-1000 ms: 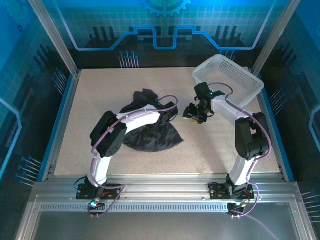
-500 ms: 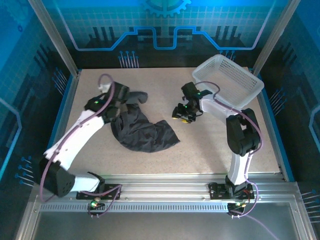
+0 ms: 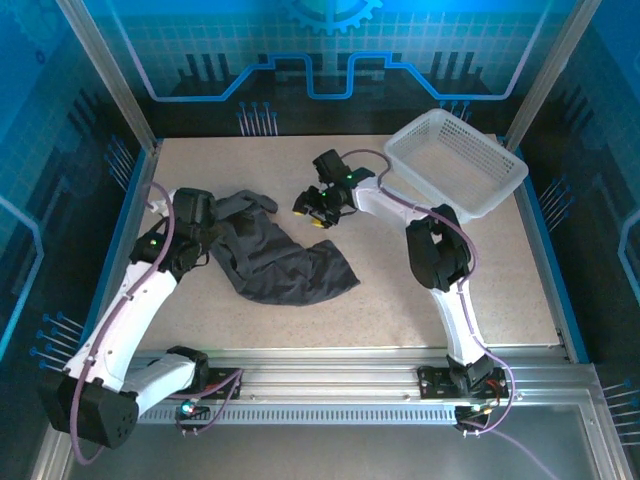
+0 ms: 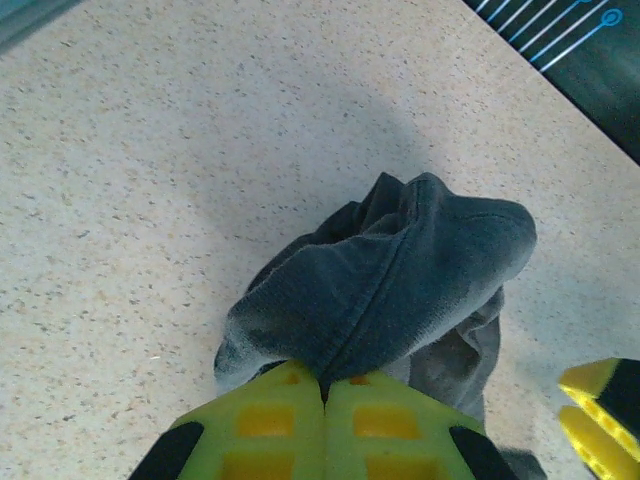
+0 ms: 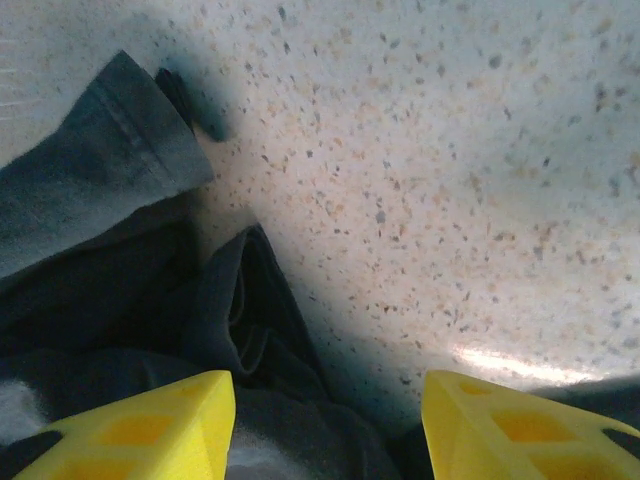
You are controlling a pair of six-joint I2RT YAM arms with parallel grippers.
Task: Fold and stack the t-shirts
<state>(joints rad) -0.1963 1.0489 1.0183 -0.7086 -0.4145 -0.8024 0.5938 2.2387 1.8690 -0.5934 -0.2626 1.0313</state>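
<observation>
A dark charcoal t-shirt point(image 3: 285, 262) lies crumpled on the speckled table, left of centre. My left gripper point(image 3: 212, 230) is at the shirt's left side, shut on a bunched fold of it. In the left wrist view the green fingertips point(image 4: 325, 385) pinch the cloth, and the t-shirt point(image 4: 400, 280) humps up just beyond them. My right gripper point(image 3: 310, 212) hangs open over the shirt's upper right edge. Its yellow fingers point(image 5: 150, 430) straddle a rumpled edge of the t-shirt point(image 5: 120, 250) without closing on it.
A white lattice basket point(image 3: 455, 165) stands at the back right corner, with the right arm stretched across in front of it. Bare table point(image 3: 420, 290) lies right of the shirt. Metal frame posts and blue walls border the table.
My left arm has swung out to the left, dragging its held part of the shirt with it. My right arm has reached left from the basket to the shirt, its jaws slightly wider.
</observation>
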